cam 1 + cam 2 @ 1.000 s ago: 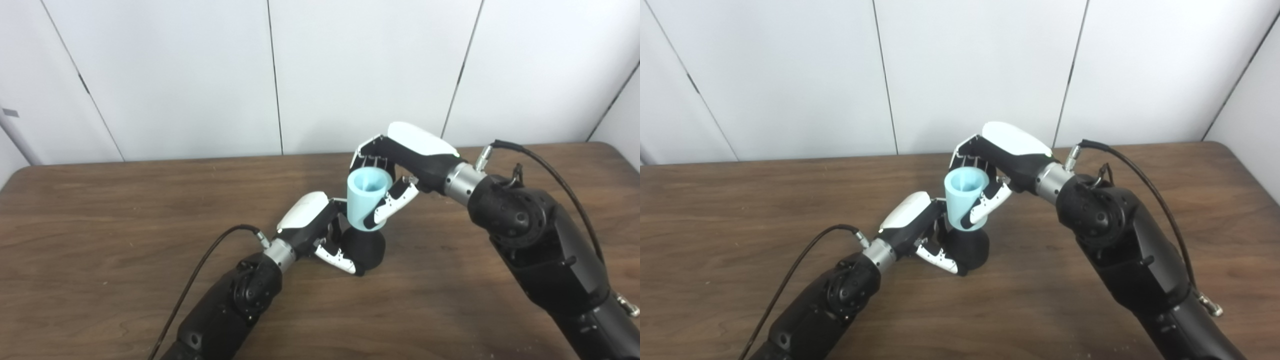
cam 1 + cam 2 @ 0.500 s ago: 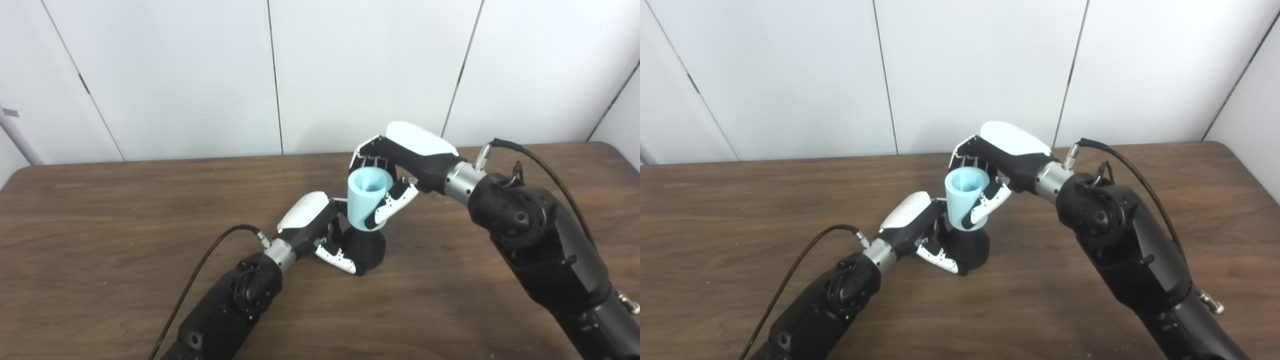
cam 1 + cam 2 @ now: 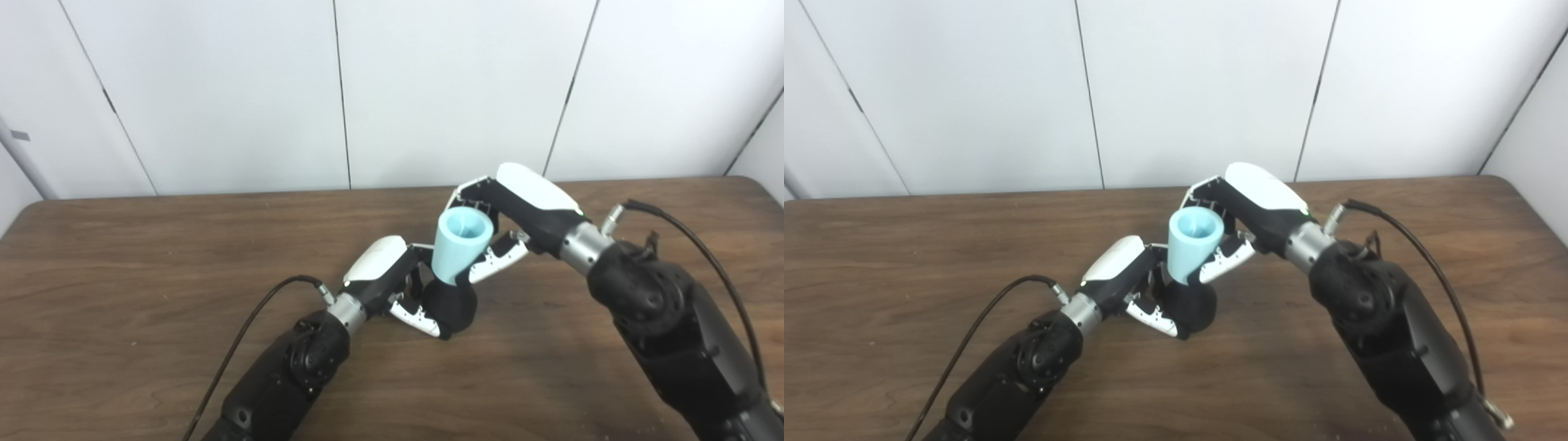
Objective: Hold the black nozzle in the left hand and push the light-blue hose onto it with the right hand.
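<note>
The black nozzle (image 3: 454,304) stands on the brown table (image 3: 122,257), and my left hand (image 3: 392,278) is shut around it from the left. The light-blue hose (image 3: 460,248) sits upright on top of the nozzle, its wide open end up and its narrow end down in the nozzle. My right hand (image 3: 520,208) is just behind and to the right of the hose. Its fingers (image 3: 474,191) stand behind the rim and its thumb (image 3: 499,262) lies off to the hose's right side, not across it. That hand is shut.
A black cable (image 3: 257,318) runs along my left forearm and another cable (image 3: 692,239) loops over my right forearm. White wall panels (image 3: 245,92) rise behind the table's far edge.
The right thumb has come off the front of the hose and the hand has drawn back to the right. The hose still sits about as high in the nozzle. The camera shifted slightly.
</note>
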Controlling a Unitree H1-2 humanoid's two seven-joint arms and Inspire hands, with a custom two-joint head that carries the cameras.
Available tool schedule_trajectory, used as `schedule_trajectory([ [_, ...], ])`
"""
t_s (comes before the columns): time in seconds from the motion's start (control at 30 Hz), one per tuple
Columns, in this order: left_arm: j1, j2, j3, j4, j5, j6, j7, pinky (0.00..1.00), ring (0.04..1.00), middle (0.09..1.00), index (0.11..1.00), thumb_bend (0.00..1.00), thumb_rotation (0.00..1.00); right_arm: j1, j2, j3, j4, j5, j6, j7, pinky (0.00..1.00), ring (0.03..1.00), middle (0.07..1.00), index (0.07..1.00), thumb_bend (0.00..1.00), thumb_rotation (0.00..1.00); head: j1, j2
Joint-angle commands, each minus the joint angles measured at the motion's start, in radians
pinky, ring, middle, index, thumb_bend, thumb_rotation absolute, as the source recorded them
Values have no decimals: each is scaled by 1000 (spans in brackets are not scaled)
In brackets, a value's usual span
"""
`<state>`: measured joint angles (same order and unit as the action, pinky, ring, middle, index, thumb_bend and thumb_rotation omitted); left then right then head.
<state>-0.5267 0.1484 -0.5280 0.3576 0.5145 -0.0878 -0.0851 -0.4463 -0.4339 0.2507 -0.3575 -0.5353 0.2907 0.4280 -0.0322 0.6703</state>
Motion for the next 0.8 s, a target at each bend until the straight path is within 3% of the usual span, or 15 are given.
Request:
schedule_trajectory([
  [0.0, 53, 41, -18, 78, 41, 53, -57, 386, 450, 480, 495, 525, 0, 11, -14, -17, -37, -2, -48, -17, 458, 598, 676, 664, 861, 24, -2, 0],
  [0.1, 48, 40, -14, 93, 40, 42, -58, 401, 451, 481, 494, 525, 0, 30, -14, -39, -43, 7, -79, -51, 561, 684, 778, 772, 929, 104, -5, -2],
  [0.23, 42, 39, -13, 100, 39, 38, -59, 408, 452, 480, 495, 525, 0, 49, 0, -69, -49, 32, -105, -74, 516, 617, 797, 816, 954, 154, -5, -1],
  [0.33, 40, 38, -15, 102, 41, 37, -58, 409, 455, 478, 497, 524, 0, 48, 2, -88, -51, 61, -114, -70, 570, 728, 820, 836, 959, 170, -5, -2],
  [0.47, 38, 35, -17, 108, 43, 37, -57, 409, 459, 477, 497, 524, 0, 41, -5, -110, -62, 114, -110, -49, 803, 902, 952, 971, 980, 216, -3, -4],
  [0.57, 36, 35, -17, 110, 43, 35, -57, 408, 459, 476, 497, 524, 0, 36, -13, -126, -74, 145, -104, -39, 915, 984, 995, 997, 998, 236, 0, -8],
  [0.67, 37, 37, -16, 108, 43, 34, -57, 408, 459, 475, 499, 524, 0, 33, -23, -146, -96, 148, -100, -40, 970, 998, 1000, 1000, 1000, 242, 10, -10],
  [0.77, 38, 39, -15, 106, 42, 34, -58, 406, 458, 473, 499, 524, 0, 34, -34, -163, -135, 135, -97, -40, 997, 1000, 1000, 1000, 1000, 331, 14, -10],
])
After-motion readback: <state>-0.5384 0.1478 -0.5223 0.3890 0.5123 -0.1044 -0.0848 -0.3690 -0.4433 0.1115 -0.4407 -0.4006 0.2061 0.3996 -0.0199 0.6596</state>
